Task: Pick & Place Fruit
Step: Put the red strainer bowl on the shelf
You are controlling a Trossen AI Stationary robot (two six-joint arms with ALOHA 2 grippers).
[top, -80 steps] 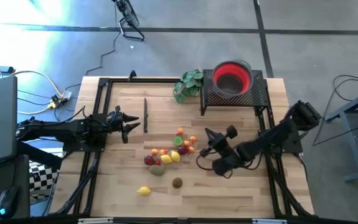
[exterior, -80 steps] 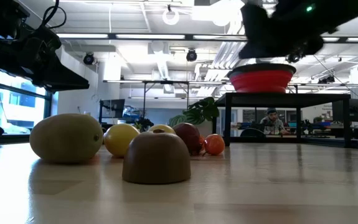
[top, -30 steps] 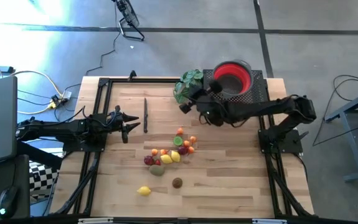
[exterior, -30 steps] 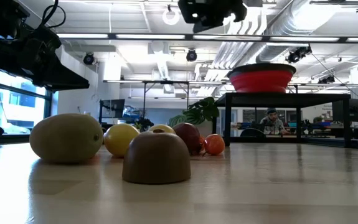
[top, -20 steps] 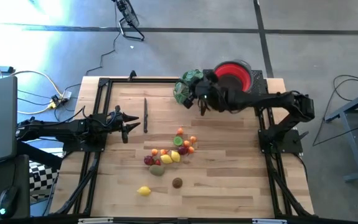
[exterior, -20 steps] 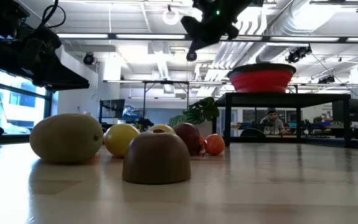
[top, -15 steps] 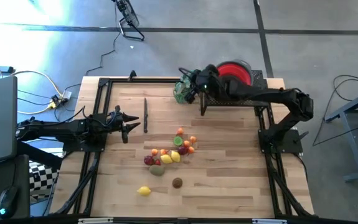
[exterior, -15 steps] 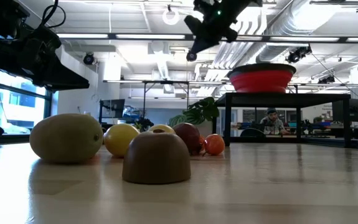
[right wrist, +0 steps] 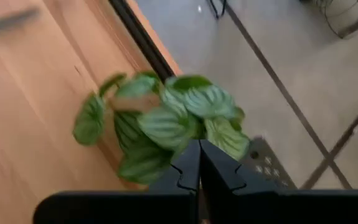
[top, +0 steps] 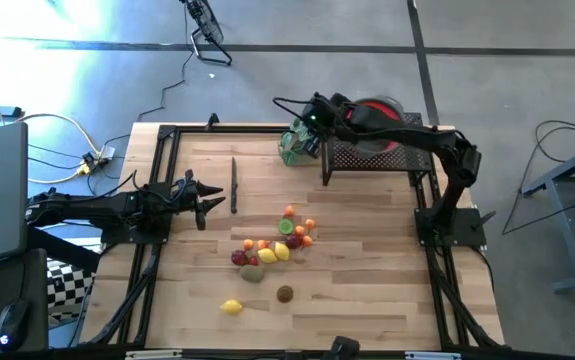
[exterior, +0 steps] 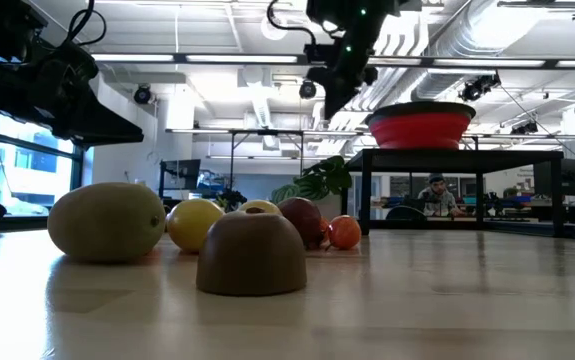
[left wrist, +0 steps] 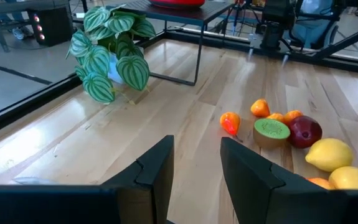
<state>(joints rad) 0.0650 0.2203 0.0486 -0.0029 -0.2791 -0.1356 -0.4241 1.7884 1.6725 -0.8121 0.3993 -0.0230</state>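
The fruit point(top: 277, 243) lies in a cluster on the wooden table's middle, with a lemon point(top: 231, 307) and a brown fruit point(top: 285, 293) apart nearer the front; the left wrist view shows the cluster point(left wrist: 291, 134) too. The red bowl point(top: 385, 108) sits on a black perforated stand point(top: 377, 155) at the far right. My right gripper point(right wrist: 198, 149) hangs shut and bare, just above the leafy plant point(right wrist: 166, 124), its arm crossing over the bowl. My left gripper point(left wrist: 197, 146) waits open at the table's left point(top: 225, 200), nothing between its fingers.
The green plant point(top: 289, 150) stands at the far edge, left of the stand. A knife lies on the table ahead of the left gripper. Black frame rails point(top: 162, 180) run along the table's sides. A person sits in the room beyond point(exterior: 437, 195).
My right gripper has swung from in front of the stand toward the table's far edge and left, until it is above the plant. It has tipped downward and its arm now lies across the bowl. It has stayed shut. The fruit has not moved.
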